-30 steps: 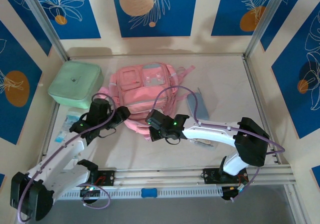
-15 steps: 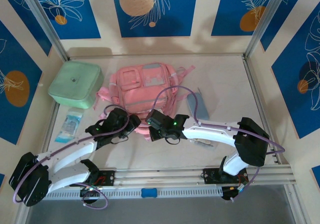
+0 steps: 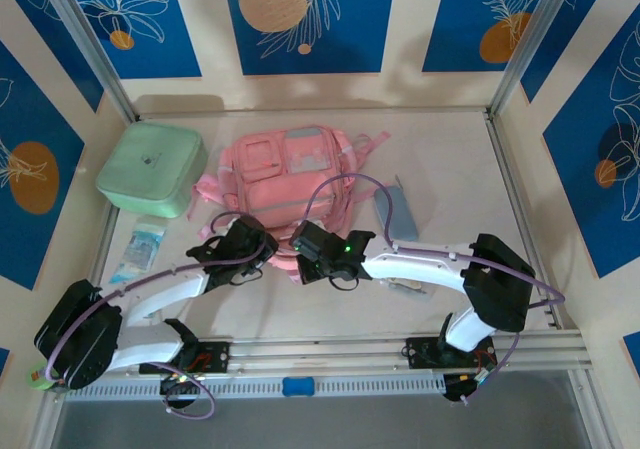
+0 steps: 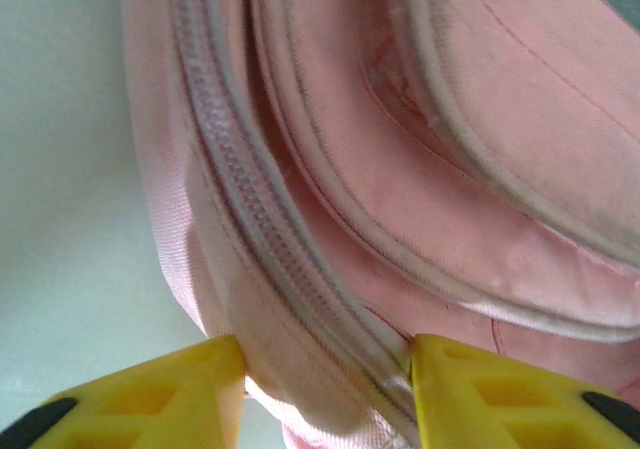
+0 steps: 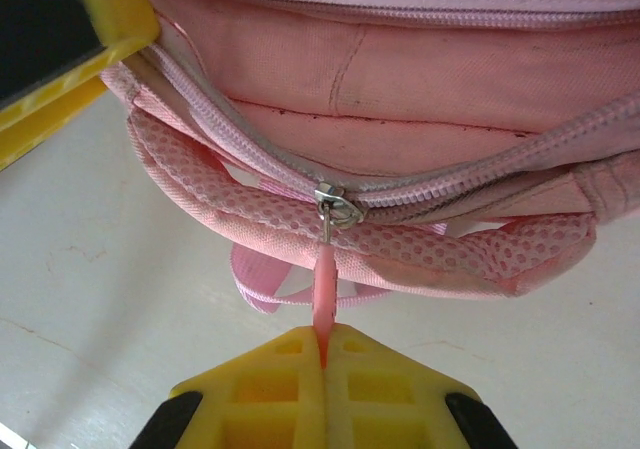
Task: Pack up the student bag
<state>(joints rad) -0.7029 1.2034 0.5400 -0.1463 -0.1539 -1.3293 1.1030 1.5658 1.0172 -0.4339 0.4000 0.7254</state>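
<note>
The student bag (image 3: 290,174), a soft pink backpack, lies flat at the back middle of the table. My left gripper (image 3: 262,249) is at its near left corner. In the left wrist view the yellow fingers (image 4: 445,389) are closing around a fold of the bag's zippered edge (image 4: 300,309). My right gripper (image 3: 300,244) sits just right of it at the bag's near edge. It (image 5: 324,344) is shut on the pink zipper pull (image 5: 323,284), which hangs from the metal slider (image 5: 335,201). The left gripper's finger (image 5: 110,29) shows at the upper left of the right wrist view.
A mint-green lidded box (image 3: 152,167) stands left of the bag. A grey-blue pencil case (image 3: 397,214) lies to its right. A small blue-and-white packet (image 3: 140,249) rests near the left rail. Metal frame rails (image 3: 520,209) border the table.
My left arm came down at the bag's near left corner, and its jaws narrowed onto the zippered edge. The right gripper stayed shut on the zipper pull.
</note>
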